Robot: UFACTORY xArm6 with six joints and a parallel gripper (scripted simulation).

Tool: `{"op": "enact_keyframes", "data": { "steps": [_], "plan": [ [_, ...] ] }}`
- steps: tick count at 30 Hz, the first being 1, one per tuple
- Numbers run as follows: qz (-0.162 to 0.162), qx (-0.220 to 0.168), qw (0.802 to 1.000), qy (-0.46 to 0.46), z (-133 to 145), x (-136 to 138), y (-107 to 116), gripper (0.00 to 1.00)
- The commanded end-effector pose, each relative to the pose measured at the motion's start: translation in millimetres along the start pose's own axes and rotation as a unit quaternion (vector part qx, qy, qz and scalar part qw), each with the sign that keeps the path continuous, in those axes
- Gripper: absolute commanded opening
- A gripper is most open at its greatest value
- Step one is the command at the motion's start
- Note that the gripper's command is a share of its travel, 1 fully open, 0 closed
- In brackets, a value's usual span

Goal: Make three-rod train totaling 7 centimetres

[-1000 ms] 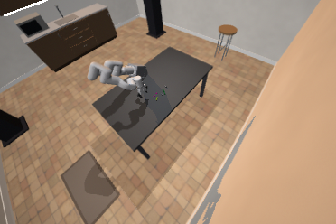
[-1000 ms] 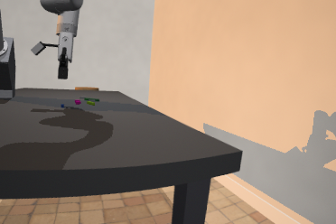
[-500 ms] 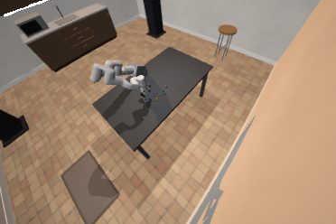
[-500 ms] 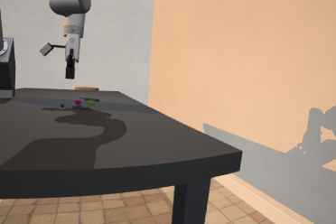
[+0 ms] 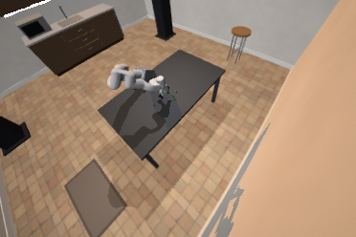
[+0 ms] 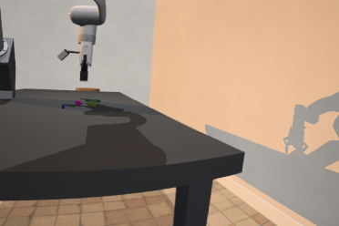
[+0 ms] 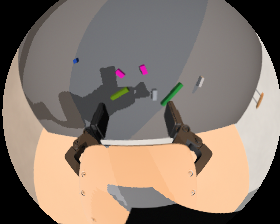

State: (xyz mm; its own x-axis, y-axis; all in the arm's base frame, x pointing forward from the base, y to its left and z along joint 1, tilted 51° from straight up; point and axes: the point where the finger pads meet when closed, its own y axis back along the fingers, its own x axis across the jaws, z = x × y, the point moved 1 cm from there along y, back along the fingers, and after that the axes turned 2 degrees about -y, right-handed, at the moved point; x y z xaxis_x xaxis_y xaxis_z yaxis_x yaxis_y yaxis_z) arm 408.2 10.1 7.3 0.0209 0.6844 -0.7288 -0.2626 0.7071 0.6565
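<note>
My gripper (image 7: 135,109) (image 6: 84,75) (image 5: 162,96) is open and empty, and hangs well above the dark table (image 5: 191,72) (image 6: 137,146) (image 7: 94,35). In the wrist view the rods lie scattered ahead of the fingers. A small blue rod (image 7: 76,60) (image 6: 64,107) lies alone at the far left. Two magenta rods (image 7: 120,73) (image 7: 143,68) lie side by side with a gap between them. A lime rod (image 7: 119,93) (image 6: 92,103) lies nearer the fingers. A green rod (image 7: 171,93) lies to the right, with one short grey rod (image 7: 155,95) beside it and another grey rod (image 7: 199,83) farther right. No rods touch.
The table's right edge runs close to the rods in the top view. A second robot arm on a black pedestal (image 5: 163,14), a stool (image 5: 240,33) and a kitchen counter (image 5: 72,35) stand far from the table. An orange wall (image 6: 251,68) lies to the right.
</note>
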Motion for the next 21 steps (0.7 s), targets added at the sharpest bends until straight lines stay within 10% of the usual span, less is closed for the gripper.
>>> {"op": "enact_keyframes", "data": {
  "steps": [1, 21],
  "plan": [
    [-0.005, 0.001, 1.0, -0.011, 11, 40, -6, 1.0],
    [-0.016, -0.002, 0.999, -0.042, -7, 174, -28, 1.0]
  ]
}}
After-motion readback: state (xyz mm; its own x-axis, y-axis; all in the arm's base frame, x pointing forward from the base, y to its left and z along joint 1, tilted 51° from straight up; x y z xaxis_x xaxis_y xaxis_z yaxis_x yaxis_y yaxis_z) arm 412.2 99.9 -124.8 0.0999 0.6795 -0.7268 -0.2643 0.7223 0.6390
